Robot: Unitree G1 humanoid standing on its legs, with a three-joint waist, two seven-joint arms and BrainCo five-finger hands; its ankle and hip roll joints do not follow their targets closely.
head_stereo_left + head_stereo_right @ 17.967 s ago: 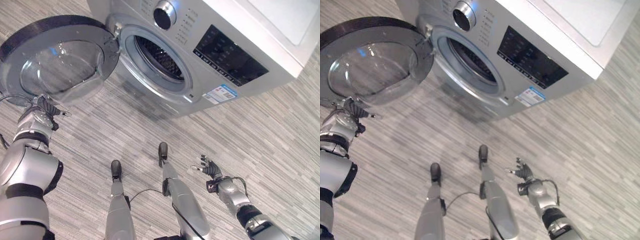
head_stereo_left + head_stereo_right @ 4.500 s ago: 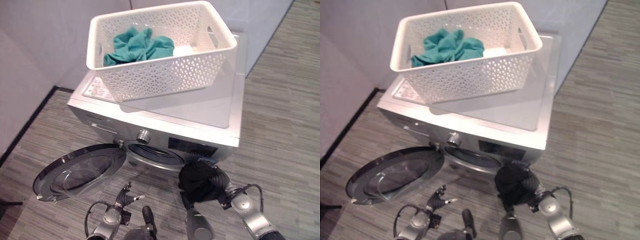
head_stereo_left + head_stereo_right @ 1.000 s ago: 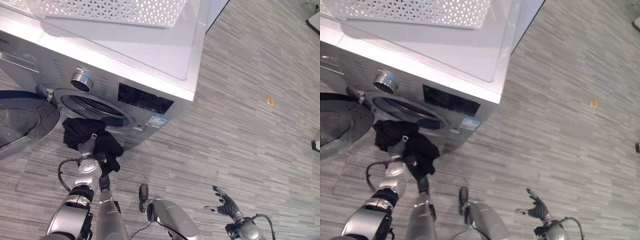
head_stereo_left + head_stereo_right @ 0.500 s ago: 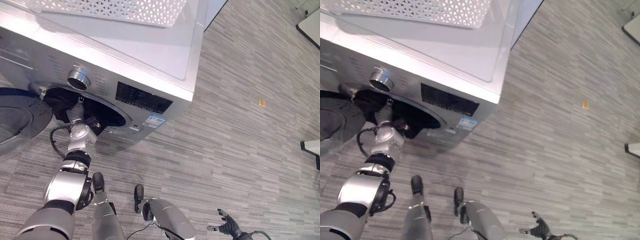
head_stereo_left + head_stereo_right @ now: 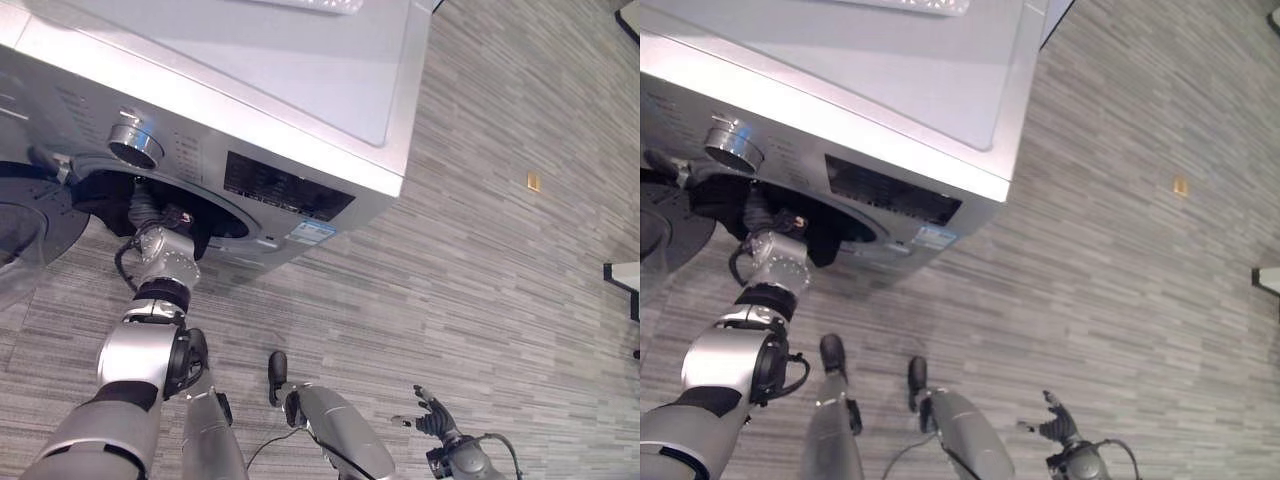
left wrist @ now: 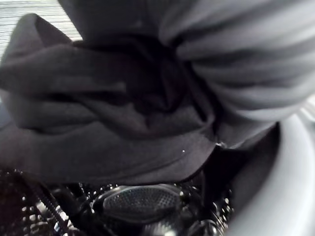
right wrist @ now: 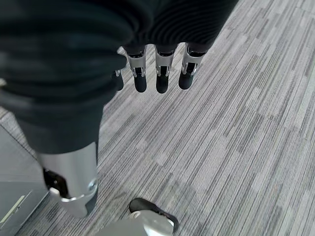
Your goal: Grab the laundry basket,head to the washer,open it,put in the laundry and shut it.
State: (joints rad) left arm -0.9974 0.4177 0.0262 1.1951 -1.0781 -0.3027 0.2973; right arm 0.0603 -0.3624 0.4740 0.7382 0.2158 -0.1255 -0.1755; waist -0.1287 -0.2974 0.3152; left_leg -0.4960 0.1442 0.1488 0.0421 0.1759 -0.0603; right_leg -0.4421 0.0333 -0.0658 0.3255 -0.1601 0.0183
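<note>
The silver washer (image 5: pixel 300 90) stands at the upper left with its round door (image 5: pixel 22 215) swung open to the left. My left hand (image 5: pixel 150 212) reaches into the door opening, wrapped in a black garment (image 5: pixel 100 190). In the left wrist view the black garment (image 6: pixel 123 123) hangs bunched right before the camera above the perforated drum (image 6: pixel 138 201). A sliver of the white laundry basket (image 5: pixel 910 5) shows on the washer's top. My right hand (image 5: pixel 432 415) hangs low over the floor, open, its fingers (image 7: pixel 157 78) straight and holding nothing.
A round knob (image 5: pixel 130 145) and a dark control panel (image 5: pixel 285 188) sit on the washer's front. A small tan scrap (image 5: pixel 533 181) lies on the grey striped floor, and a white piece of furniture (image 5: pixel 625 280) juts in at the right edge.
My left hand has carried the black garment from in front of the washer up into the door opening. The camera has shifted. The right hand stays low and open.
</note>
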